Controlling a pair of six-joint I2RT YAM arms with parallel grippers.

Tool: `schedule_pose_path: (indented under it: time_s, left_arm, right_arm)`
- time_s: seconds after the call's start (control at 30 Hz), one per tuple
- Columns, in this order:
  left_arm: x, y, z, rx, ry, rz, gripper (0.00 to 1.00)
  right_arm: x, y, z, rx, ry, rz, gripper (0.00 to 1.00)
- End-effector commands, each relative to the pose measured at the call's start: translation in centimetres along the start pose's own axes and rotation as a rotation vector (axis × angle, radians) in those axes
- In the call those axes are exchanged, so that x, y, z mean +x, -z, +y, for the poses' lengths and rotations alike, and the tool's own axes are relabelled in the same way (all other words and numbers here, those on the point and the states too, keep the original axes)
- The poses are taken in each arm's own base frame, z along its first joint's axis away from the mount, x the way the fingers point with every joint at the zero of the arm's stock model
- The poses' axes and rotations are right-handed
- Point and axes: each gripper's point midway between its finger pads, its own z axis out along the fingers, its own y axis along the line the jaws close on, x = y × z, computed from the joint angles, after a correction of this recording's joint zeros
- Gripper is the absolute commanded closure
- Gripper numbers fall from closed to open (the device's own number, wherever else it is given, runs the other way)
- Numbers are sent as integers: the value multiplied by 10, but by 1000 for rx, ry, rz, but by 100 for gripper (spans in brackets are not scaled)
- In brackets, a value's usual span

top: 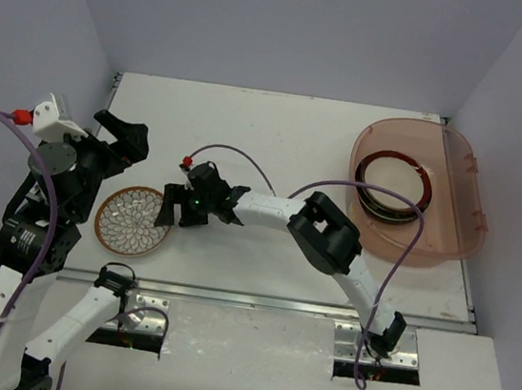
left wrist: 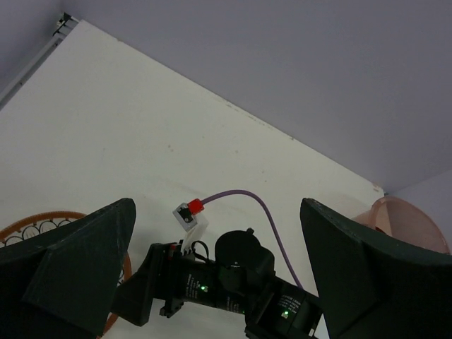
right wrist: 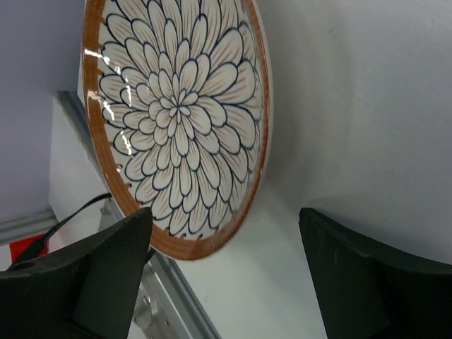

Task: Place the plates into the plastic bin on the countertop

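A brown-white petal plate (top: 133, 220) (right wrist: 176, 120) lies flat on the countertop (top: 279, 130) near its front left corner. My right gripper (top: 171, 207) (right wrist: 224, 215) is low at the plate's right rim, jaws open, with the near rim just ahead of the gap and nothing gripped. My left gripper (top: 125, 144) (left wrist: 215, 212) hangs open above the plate's far left side and holds nothing. A sliver of the plate (left wrist: 42, 220) shows by its left finger. The plastic bin (top: 461, 212) (left wrist: 409, 219) sits at the far right and holds a stack of plates (top: 392, 185).
The right arm (top: 332, 238) stretches across the middle of the countertop, its purple cable (top: 238, 153) looping above it. The metal front edge (top: 276, 303) runs just below the petal plate. Grey walls close in the back and sides.
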Motion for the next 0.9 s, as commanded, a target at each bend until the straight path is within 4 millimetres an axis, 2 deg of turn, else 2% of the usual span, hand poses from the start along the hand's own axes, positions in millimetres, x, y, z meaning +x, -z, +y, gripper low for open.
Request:
schedule_pose_path:
  time_s: [0.0, 0.13, 0.2, 0.27, 0.3, 0.4, 0.43, 0.5, 0.53, 0.57, 0.6, 0.63, 0.67, 0.7, 0.73, 0.77, 0.83, 0.87]
  left_arm:
    - [-4, 0, 2, 6, -41, -28, 0]
    - [2, -1, 3, 17, -48, -18, 0]
    - [5, -1, 4, 16, -53, -13, 0]
    - [9, -2, 7, 11, -63, -2, 0]
    - [11, -2, 8, 8, -67, 2, 0]
    - [17, -2, 12, 4, -80, 14, 0]
    - [18, -2, 12, 6, -81, 17, 0]
    - [30, -3, 17, 13, -108, 37, 0]
    - [34, -4, 18, 20, -118, 39, 0]
    - [35, -6, 17, 31, -125, 30, 0]
    - [49, -12, 24, 34, -154, 40, 0]
    - [61, -16, 33, 9, -164, 53, 0]
    - [63, -19, 39, -19, -156, 46, 0]
    - [72, -20, 44, -29, -142, 60, 0]
    - [77, -21, 46, -34, -131, 65, 0]
    - [79, -22, 46, -32, -120, 63, 0]
    - [86, -25, 48, -27, -109, 71, 0]
    - [90, -27, 48, -23, -107, 77, 0]
  right_arm:
    - [2, -24, -16, 27, -81, 20, 21]
    - [6, -37, -39, 119, -159, 20, 44]
    - [9, -41, -46, 140, -185, 27, 65]
    - [9, -42, -46, 145, -184, 38, 94]
    - [7, -41, -43, 141, -181, 38, 100]
    - [-13, -24, -23, 89, -167, 8, 100]
    - [-13, -22, -26, 91, -173, 14, 100]
    - [-55, 17, 13, 2, -124, -68, 100]
    - [-68, 33, 24, -19, -103, -98, 100]
    - [-79, 43, 24, -26, -96, -117, 100]
    - [-103, 72, 40, -65, -82, -163, 100]
    - [-118, 97, 53, -104, -75, -181, 100]
    - [-136, 118, 48, -104, -85, -205, 100]
    - [-161, 151, 49, -107, -83, -266, 100]
    - [-170, 172, 54, -99, -70, -297, 100]
    - [-184, 193, 47, -81, -69, -335, 100]
    - [-196, 221, 32, -42, -91, -364, 100]
    - [-209, 256, 15, -6, -115, -411, 100]
